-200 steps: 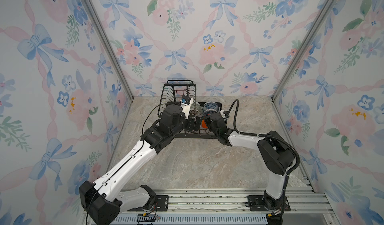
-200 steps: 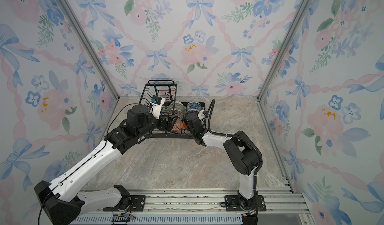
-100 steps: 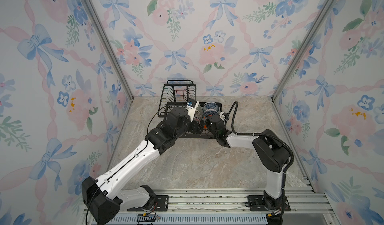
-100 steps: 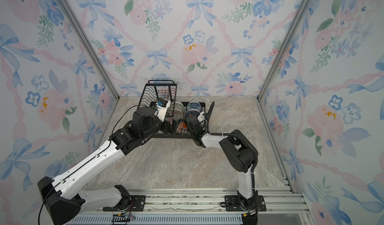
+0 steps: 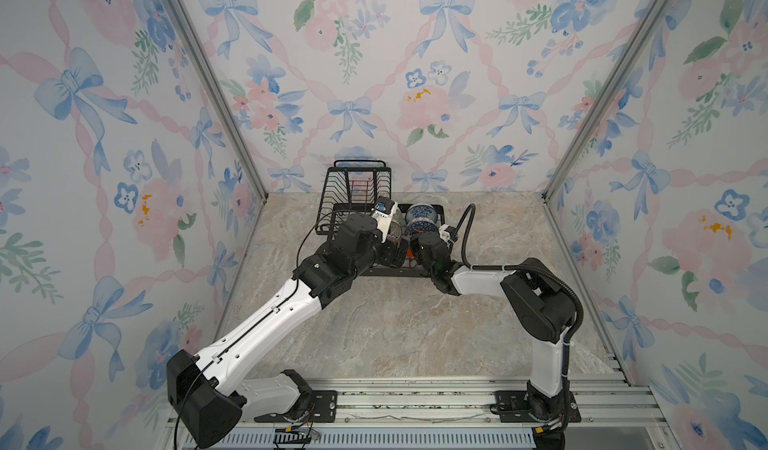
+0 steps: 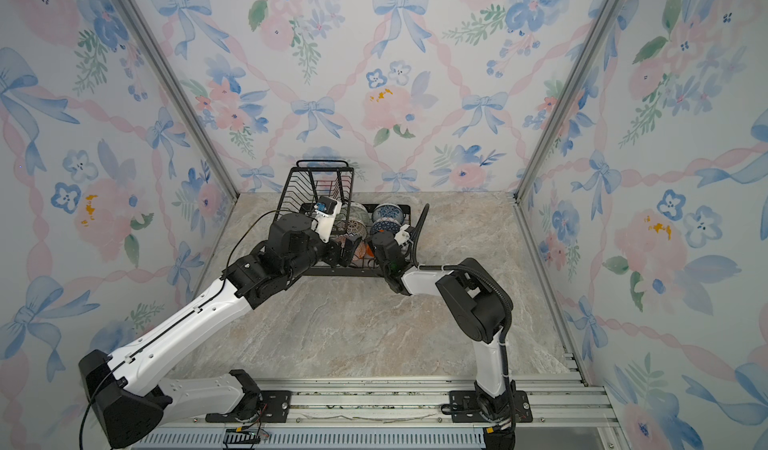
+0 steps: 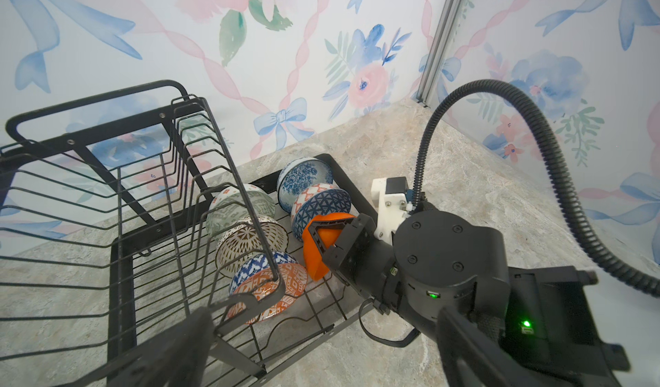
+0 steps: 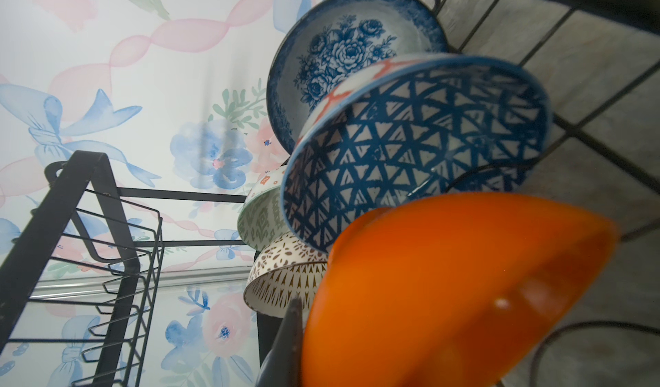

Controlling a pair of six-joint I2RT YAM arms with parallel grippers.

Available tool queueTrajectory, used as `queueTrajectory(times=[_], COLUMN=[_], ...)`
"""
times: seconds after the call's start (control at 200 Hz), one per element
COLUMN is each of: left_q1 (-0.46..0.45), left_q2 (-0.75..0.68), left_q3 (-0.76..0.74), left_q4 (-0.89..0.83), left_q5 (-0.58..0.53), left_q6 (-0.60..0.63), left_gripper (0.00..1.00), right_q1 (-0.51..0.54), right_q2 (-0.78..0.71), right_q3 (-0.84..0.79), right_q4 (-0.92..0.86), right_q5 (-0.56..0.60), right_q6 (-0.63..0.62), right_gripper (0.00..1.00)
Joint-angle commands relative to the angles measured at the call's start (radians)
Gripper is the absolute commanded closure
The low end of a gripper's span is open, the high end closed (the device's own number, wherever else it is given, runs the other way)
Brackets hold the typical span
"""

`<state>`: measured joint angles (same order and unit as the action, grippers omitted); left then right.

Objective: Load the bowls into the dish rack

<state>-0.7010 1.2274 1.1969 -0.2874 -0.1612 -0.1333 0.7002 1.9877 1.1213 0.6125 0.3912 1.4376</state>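
Counter: the marble-patterned beige counter (image 5: 395,323) carries the rack at its far edge.
Dish rack: the black two-tier wire dish rack (image 7: 121,278) has its small upper basket on the left in both top views. Its wide lower tray stretches to the right. All six bowls are in the lower tray, tilted on edge in two rows.
Left arm: the black-and-white left arm (image 5: 266,327) reaches to the tray's near edge.
Right arm: the black-and-white right arm (image 5: 536,302) reaches to the same edge from the right.
Left hand: the left hand (image 7: 326,317) is spread wide and holds nothing. It hovers over the near edge of the lower tray. One blurred finger lies just beside the upper basket's corner; whether they touch cannot be told.
Right hand: the right hand (image 7: 334,233) is closed narrow, clamped on the edge of the orange bowl.
Orange bowl: the plain glossy orange bowl (image 8: 446,296) is at the near end of the right row, its lower edge down at the tray wires.
Next in that row: the blue geometric bowl (image 7: 321,206) is close against the orange one.
Far end of that row: the blue-and-white floral bowl (image 7: 303,178).
Left row, far to near: the grey-green patterned bowl (image 7: 235,210), the white bowl with brown lattice (image 7: 250,242), then the orange-and-white patterned bowl (image 7: 271,288), nearest the left hand.
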Motion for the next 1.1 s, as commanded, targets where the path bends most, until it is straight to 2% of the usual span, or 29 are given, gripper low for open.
queueTrajectory(times=[0.0, 0.385, 0.685, 1.095], left_q1=[-0.006, -0.021, -0.022, -0.025], left_q2=[0.006, 0.001, -0.008, -0.019], left_q3=[0.004, -0.006, -0.014, -0.021], left_q4=[-0.004, -0.004, -0.004, -0.005], left_q5=[-0.019, -0.035, -0.045, -0.063], left_q6=[0.008, 0.013, 0.021, 0.022], left_gripper=[0.02, 0.02, 0.02, 0.02], right_q1=[-0.005, 0.021, 0.021, 0.022], right_q2=[-0.011, -0.053, -0.050, -0.055], right_q3=[-0.014, -0.008, 0.013, 0.032], right_q4=[-0.056, -0.241, -0.296, -0.344], right_q5=[0.019, 0.080, 0.069, 0.052], right_q6=[0.025, 0.095, 0.132, 0.156], right_gripper=[1.00, 0.99, 0.87, 0.81])
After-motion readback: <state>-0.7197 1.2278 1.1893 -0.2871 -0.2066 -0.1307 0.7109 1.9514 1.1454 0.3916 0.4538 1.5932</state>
